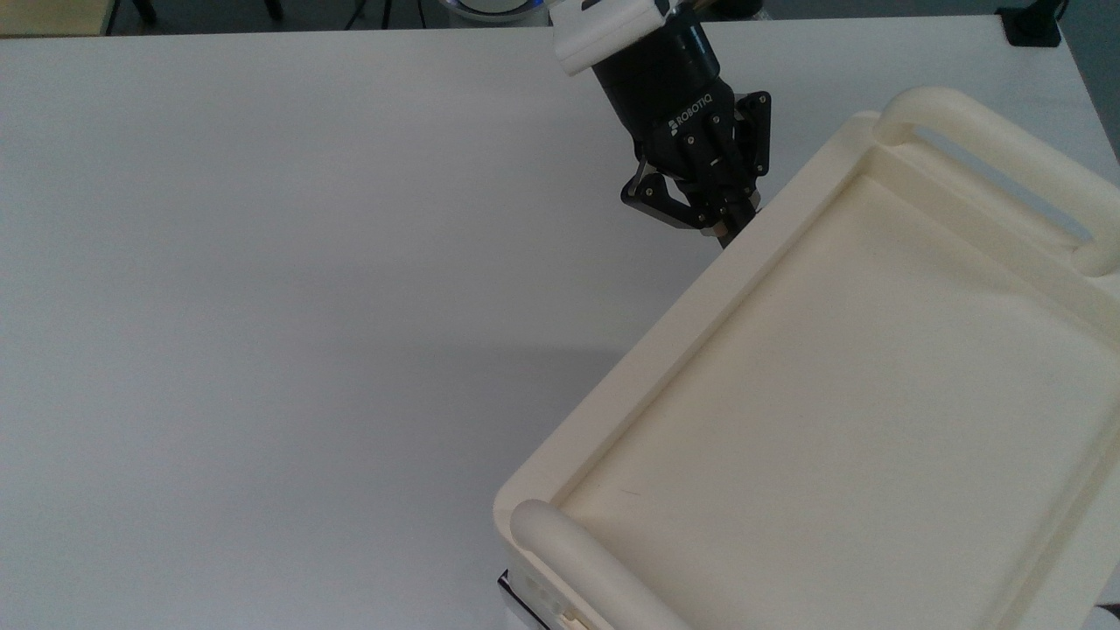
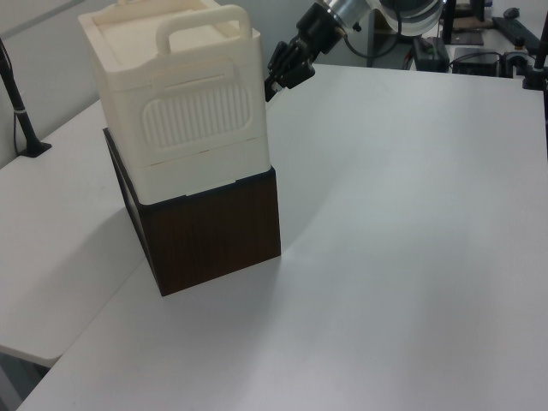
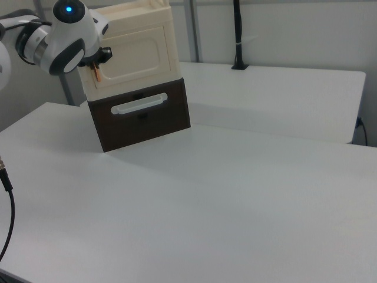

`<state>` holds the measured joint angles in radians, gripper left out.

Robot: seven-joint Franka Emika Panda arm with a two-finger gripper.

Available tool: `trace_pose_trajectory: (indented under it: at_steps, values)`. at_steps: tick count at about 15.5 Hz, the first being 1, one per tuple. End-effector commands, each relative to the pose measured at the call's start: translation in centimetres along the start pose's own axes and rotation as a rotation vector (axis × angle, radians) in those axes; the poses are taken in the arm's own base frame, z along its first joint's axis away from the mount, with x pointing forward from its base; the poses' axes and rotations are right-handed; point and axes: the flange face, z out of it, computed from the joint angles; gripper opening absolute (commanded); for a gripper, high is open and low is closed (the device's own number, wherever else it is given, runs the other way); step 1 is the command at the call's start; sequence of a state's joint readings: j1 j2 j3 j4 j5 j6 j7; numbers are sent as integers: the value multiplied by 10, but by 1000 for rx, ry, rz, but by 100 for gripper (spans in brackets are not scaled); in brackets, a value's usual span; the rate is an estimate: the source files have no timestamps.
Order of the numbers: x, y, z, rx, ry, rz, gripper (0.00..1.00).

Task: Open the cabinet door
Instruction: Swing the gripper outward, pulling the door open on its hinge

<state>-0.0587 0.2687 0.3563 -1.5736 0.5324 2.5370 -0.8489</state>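
The gripper (image 1: pixel 723 229) is at the cabinet door's (image 3: pixel 136 57) edge

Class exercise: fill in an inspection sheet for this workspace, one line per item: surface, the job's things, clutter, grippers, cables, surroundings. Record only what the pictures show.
Surface: white table, bare around the unit.
Job's things: cream cabinet stacked on a dark brown drawer box; cabinet door looks shut; the gripper's copper-orange finger sits at the right view's left edge of the door.
Clutter: nothing seen.
Grippers: gripper at the edge of the cabinet door; whether it grips the handle cannot be told.
Cables: a dark cable at the right view's left edge.
Surroundings: a second white table behind; black pole clamped to it.
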Motion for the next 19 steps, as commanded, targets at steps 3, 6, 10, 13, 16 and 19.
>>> trace_pose_trajectory:
  at_steps: [3,6,10,13,16,19]
  values:
    - [-16,17,-18,-5,-32,47,0]
    - [-21,23,-21,-2,-45,55,0]
    - [-35,44,-33,9,-84,86,20]
    - [-48,63,-55,23,-125,114,37]
    - [-63,86,-78,25,-155,148,46]
    - [-81,111,-107,16,-184,184,52]
